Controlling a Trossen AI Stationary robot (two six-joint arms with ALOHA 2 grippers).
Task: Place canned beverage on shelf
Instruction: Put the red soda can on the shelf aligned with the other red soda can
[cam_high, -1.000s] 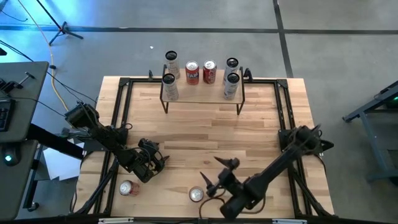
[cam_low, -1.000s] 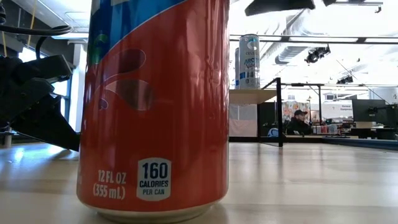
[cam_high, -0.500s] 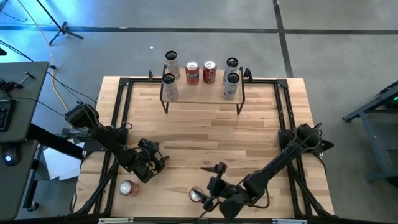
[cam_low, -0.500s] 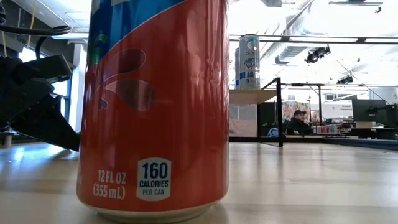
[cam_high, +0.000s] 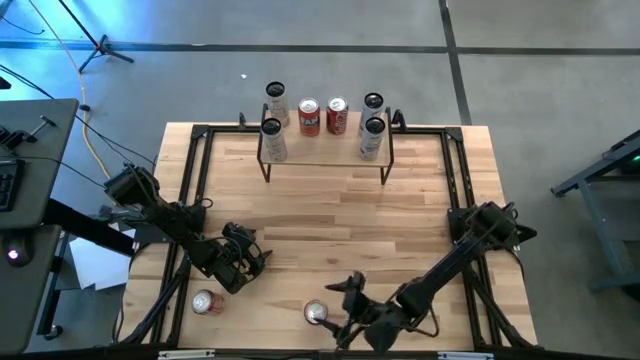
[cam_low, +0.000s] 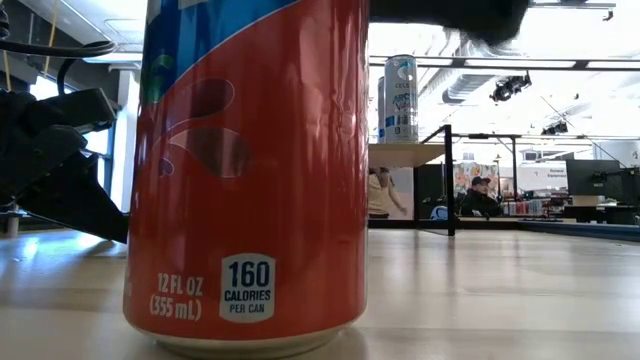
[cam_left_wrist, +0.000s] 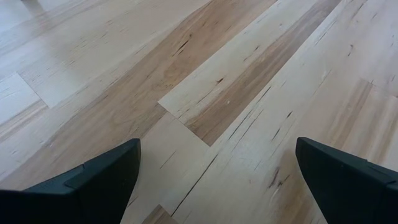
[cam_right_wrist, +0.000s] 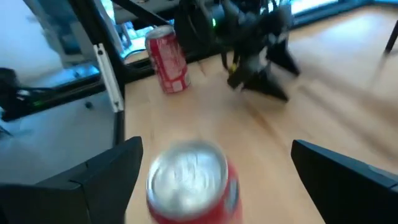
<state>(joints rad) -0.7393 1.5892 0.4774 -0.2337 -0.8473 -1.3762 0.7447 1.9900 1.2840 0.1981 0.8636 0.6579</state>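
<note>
Fingers of the right gripper are spread wide short of a red can, not yet clenched. The left gripper's fingers are also released, over bare bench. Several cans already stand on the shelf; this can and another remain.

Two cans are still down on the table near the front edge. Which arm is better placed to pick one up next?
The right. The right gripper is open beside the middle can, which sits between its fingers in the right wrist view. The left gripper, also open, sits beside the other can, facing bare table.
</note>
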